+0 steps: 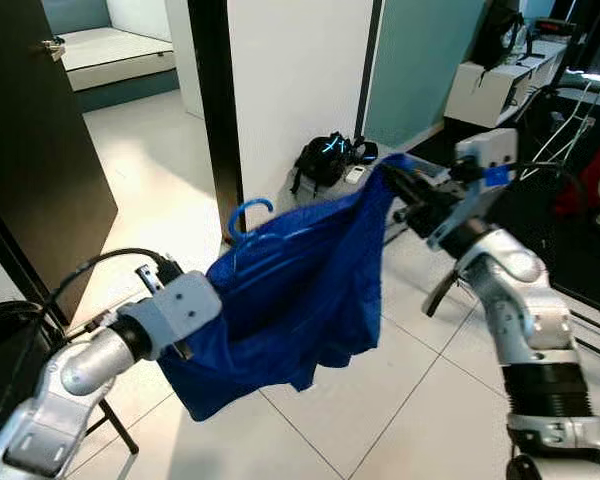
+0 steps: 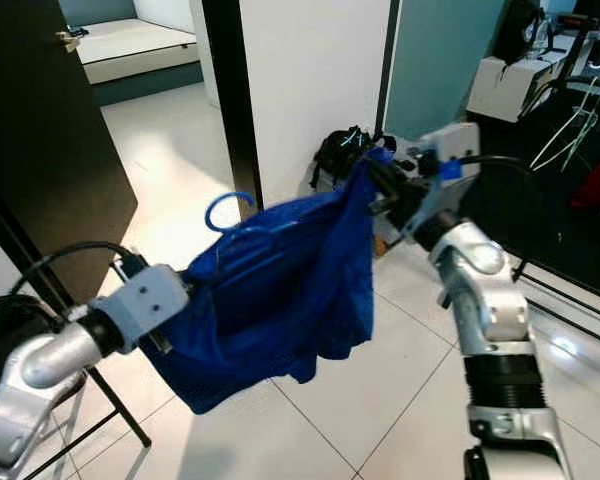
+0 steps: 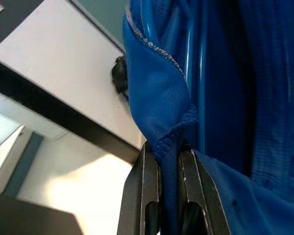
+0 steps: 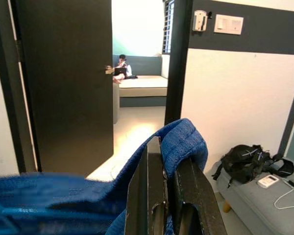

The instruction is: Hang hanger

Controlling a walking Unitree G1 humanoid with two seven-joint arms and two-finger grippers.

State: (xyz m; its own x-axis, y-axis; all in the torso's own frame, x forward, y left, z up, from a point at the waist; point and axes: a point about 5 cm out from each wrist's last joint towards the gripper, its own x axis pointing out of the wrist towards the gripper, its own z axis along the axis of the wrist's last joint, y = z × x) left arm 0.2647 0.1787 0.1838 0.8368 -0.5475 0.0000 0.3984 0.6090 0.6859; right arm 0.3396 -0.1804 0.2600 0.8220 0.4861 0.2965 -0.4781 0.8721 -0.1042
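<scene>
Left gripper (image 3: 169, 161): clenched on one corner of the blue mesh-fabric shorts (image 1: 300, 300).
Right gripper (image 4: 169, 161): pinching the opposite corner.
Blue plastic hanger (image 1: 248, 215): hook above the stretched fabric, between both arms.
Risk: uneven pulling could slide the hanger out.

A blue fabric garment (image 1: 300, 290) hangs stretched between the two grippers above the white tiled floor (image 1: 400, 400), the left gripper (image 3: 169, 161) at its left edge and the right gripper (image 4: 169, 166) at its right corner. A blue plastic hanger hook (image 1: 248, 215) rises from the garment's top. Behind it stands a white wall (image 1: 300, 80), with a black backpack (image 1: 330, 160) at its foot. A dark door (image 1: 40, 150) stands to the left.
</scene>
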